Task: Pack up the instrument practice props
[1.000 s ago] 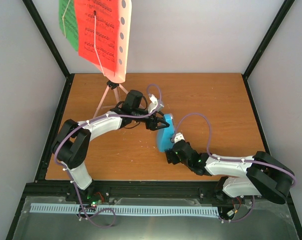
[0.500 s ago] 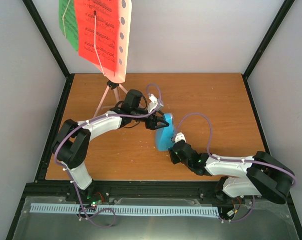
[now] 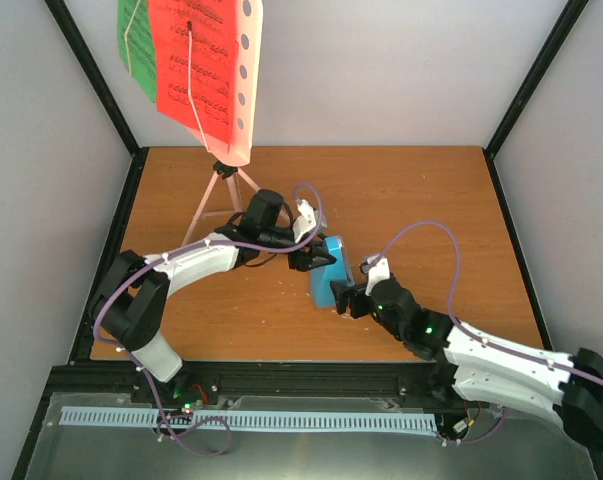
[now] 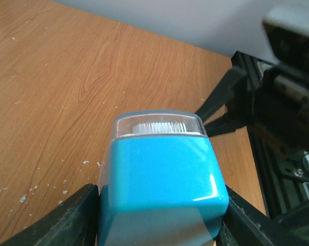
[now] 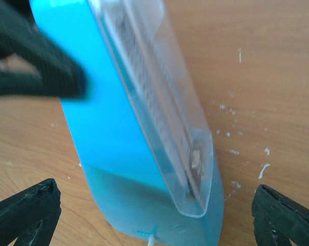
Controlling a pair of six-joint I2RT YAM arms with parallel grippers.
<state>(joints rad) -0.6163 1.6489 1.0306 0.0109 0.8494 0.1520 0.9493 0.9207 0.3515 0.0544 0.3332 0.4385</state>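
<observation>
The small blue metronome (image 3: 330, 274) with its clear cover (image 5: 159, 102) lies tilted over the middle of the table. My left gripper (image 3: 314, 256) is shut on it, and both black fingers (image 4: 57, 225) press the blue body (image 4: 162, 179) from either side. My right gripper (image 3: 347, 298) is at the metronome's near end, open wide. Its fingertips (image 5: 26, 212) stand well apart from the blue body (image 5: 128, 133) between them. The pink music stand (image 3: 243, 90) rises at the back left on its tripod (image 3: 216, 195). It carries a red page (image 3: 191, 60) and a green page (image 3: 133, 40).
The wooden table (image 3: 431, 200) is framed by black rails and grey walls. Small white crumbs dot the wood (image 5: 231, 133) beside the metronome. My left arm reaches past the tripod's legs.
My right arm has stretched out to the right, and its jaws opened wider. The left gripper has held the metronome nearly in place.
</observation>
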